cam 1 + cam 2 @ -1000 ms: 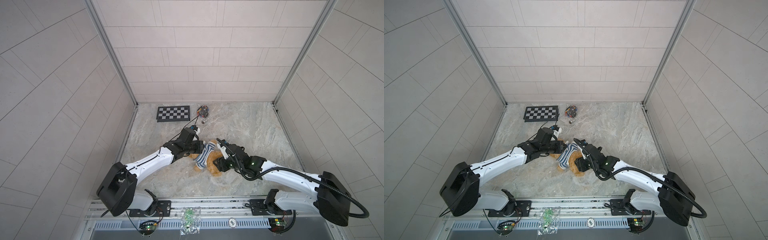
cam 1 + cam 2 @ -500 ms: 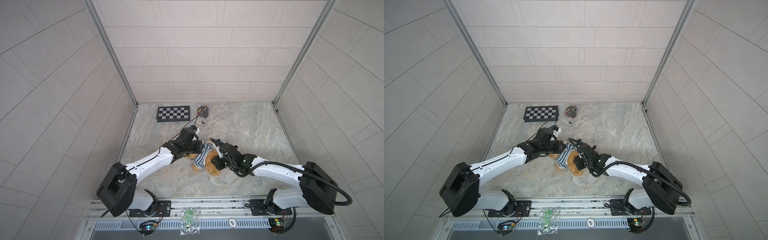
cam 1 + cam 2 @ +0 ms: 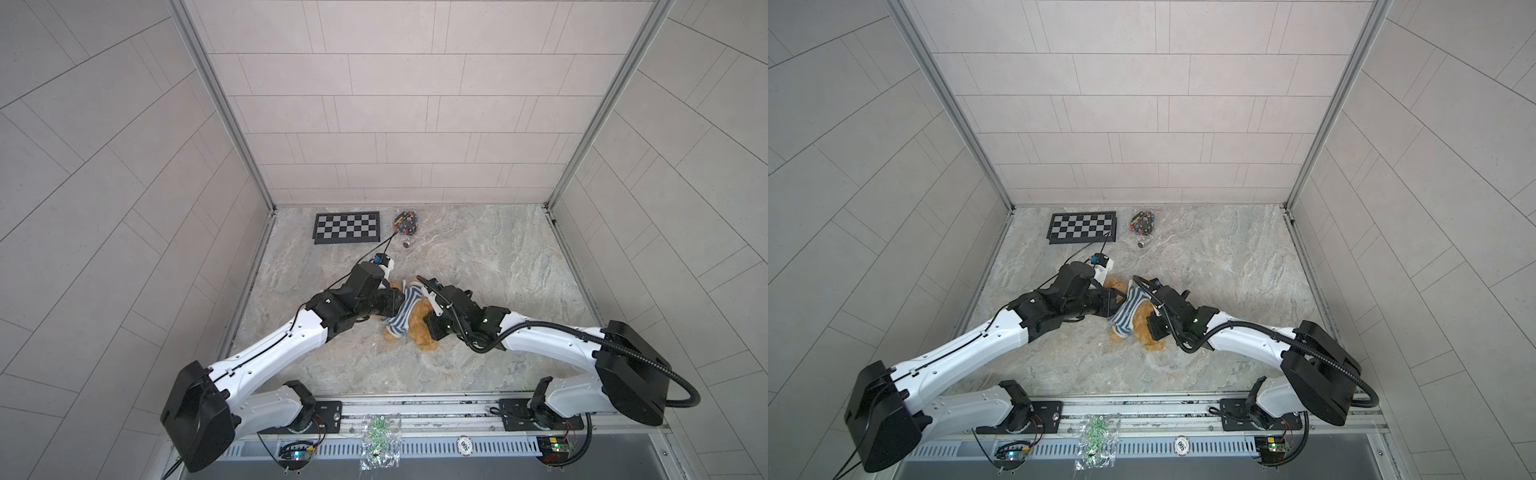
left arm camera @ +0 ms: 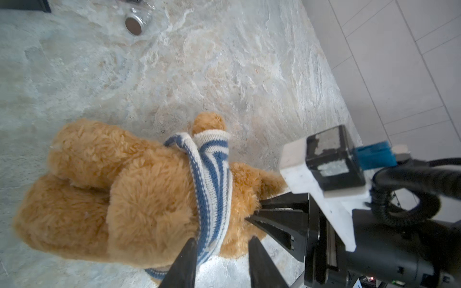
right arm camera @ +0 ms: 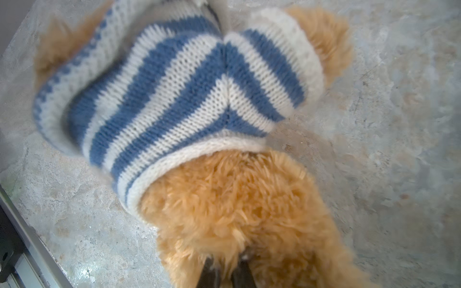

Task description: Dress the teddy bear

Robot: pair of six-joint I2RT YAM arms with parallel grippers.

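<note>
Plush fills the space between both claws: the teddy bear (image 3: 419,332) lies on the marbled tabletop (image 3: 490,266), directly ahead of the left claw (image 4: 221,239) and pressed against the tips of the right claw (image 5: 225,268), which face it from opposite sides. The left claw's two fingers (image 4: 185,261) stand apart, with the hem of the striped shirt (image 4: 212,189) lying against the inner face of one finger and a clear gap from there to the other, so that claw stands open. The right claw is closed, its tips sunk in the golden fur and pinching a tuft of it; its own wrist view is soft, so which part of the bear it grips I cannot tell. The blue-and-white shirt is bunched as a band round the bear, one stubby limb poking out through a sleeve on the side away from the left claw, with big lobes of uncovered fur to either side of the band. In both top views the shirt sits between the two claws, nearer the left one, and bare fur lies nearer the right. Beyond the left claw's tips, well apart from the bear, a small metal cylinder (image 4: 136,22) lies on its side; farther off a checkerboard (image 3: 347,227) lies flat with a heap of coloured parts (image 3: 405,222) just beside it.
</note>
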